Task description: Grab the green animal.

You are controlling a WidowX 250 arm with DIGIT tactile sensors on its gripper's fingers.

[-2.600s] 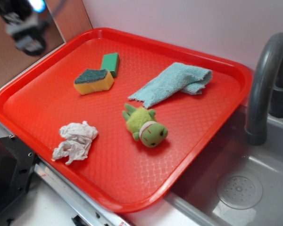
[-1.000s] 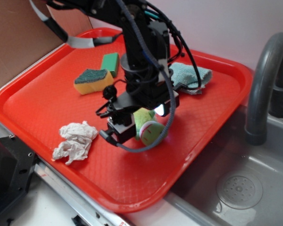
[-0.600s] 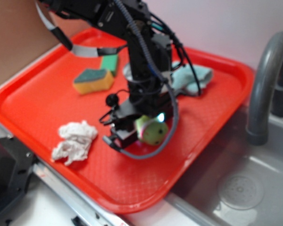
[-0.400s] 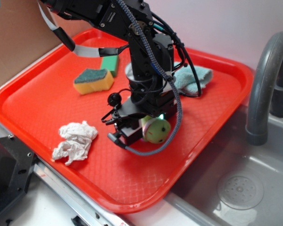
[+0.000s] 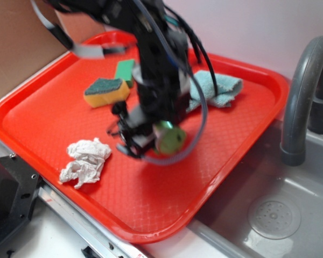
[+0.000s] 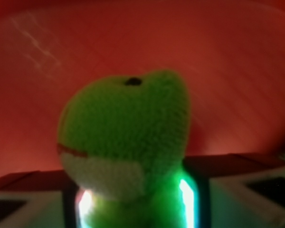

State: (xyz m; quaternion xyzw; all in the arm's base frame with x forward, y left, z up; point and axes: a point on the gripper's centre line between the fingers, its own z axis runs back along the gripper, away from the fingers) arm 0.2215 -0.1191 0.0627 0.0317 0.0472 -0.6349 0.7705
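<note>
The pincer [image 5: 160, 141] is clamped on the green animal [image 5: 169, 138] above the tray [image 5: 226, 140]

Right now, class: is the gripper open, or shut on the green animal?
Shut on it. In the wrist view the gripper has its fingers pressed against both sides of the green animal; the exterior view shows its head sticking out below.

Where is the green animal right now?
In the exterior view, the green animal sits clamped in the end effector near the red tray's centre, right of the crumpled tissue.
</note>
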